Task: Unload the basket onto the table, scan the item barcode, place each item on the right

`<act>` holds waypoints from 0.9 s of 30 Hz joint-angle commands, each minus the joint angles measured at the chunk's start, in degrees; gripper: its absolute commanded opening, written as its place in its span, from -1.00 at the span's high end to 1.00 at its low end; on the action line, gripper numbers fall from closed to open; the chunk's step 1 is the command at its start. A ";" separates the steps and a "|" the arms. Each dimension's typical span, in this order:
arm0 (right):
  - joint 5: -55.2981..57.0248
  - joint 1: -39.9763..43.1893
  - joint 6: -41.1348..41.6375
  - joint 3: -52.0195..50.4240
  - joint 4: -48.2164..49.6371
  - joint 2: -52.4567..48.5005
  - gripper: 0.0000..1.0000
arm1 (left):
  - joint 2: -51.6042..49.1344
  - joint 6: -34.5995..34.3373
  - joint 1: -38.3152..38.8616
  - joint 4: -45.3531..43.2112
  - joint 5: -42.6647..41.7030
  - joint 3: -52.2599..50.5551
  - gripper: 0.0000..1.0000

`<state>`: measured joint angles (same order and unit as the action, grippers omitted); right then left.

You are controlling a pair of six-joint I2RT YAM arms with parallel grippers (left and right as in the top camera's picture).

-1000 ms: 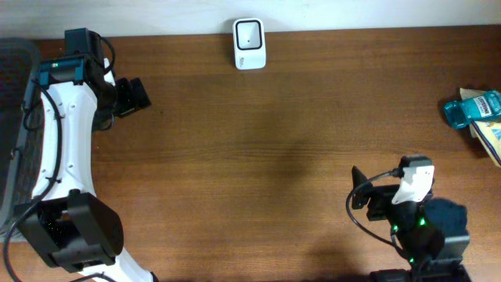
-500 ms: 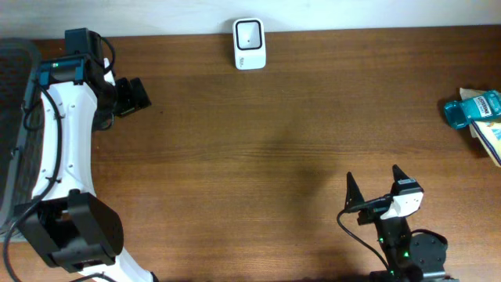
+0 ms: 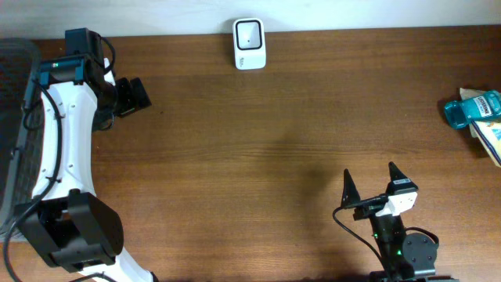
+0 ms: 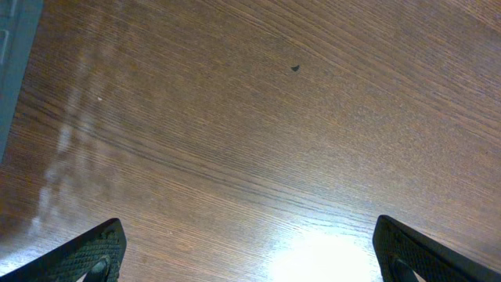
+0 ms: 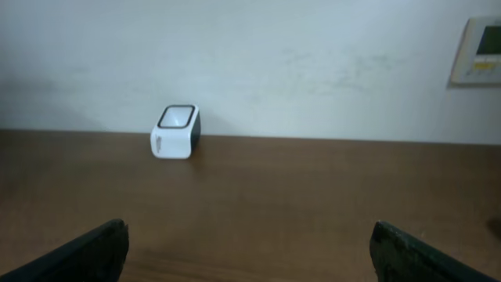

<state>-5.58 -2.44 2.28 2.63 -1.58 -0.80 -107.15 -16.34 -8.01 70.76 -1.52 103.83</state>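
Observation:
The white barcode scanner (image 3: pixel 249 43) stands at the table's far edge, its window facing up; in the right wrist view the scanner (image 5: pixel 175 131) sits far ahead and to the left. A teal bottle (image 3: pixel 472 108) lies at the right edge, partly on a printed pack (image 3: pixel 490 141). My right gripper (image 3: pixel 370 182) is at the near right, pointing toward the back wall, open and empty (image 5: pixel 249 254). At the far left my left gripper (image 3: pixel 133 95) hangs over bare wood, open with nothing between its fingers (image 4: pixel 250 258).
A dark grey bin (image 3: pixel 14 117) sits off the table's left edge, and its wall (image 4: pixel 12 70) shows in the left wrist view. A wall panel (image 5: pixel 477 51) hangs on the back wall at the right.
The right arm has turned and shifted a little left: its gripper, higher and pointing further left a second ago, now points toward the back wall. The left arm has not moved.

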 commanded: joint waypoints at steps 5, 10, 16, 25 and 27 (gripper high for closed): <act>1.40 0.26 -0.59 -2.32 -2.58 0.61 -0.97 | 0.11 -0.37 -0.15 0.04 -0.39 0.46 -0.98; 2.84 0.26 -0.55 -2.32 -2.69 0.61 -0.97 | 0.11 -0.37 -0.15 0.04 -0.42 0.46 -0.98; 2.84 0.26 -0.55 -2.32 -2.69 0.59 -0.97 | 0.11 -0.37 -0.15 0.04 -0.39 0.46 -0.98; 2.84 0.26 -0.55 -2.32 -2.69 0.59 -0.97 | 0.11 -0.37 -0.15 0.04 -0.39 0.46 -0.98; 2.86 0.26 -0.55 -2.32 -2.69 0.59 -0.97 | 0.11 -0.37 -0.15 0.04 -0.42 0.46 -0.98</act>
<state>-3.86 -2.44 1.69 0.84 -4.23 -0.80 -107.15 -16.34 -8.01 70.76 -1.52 103.83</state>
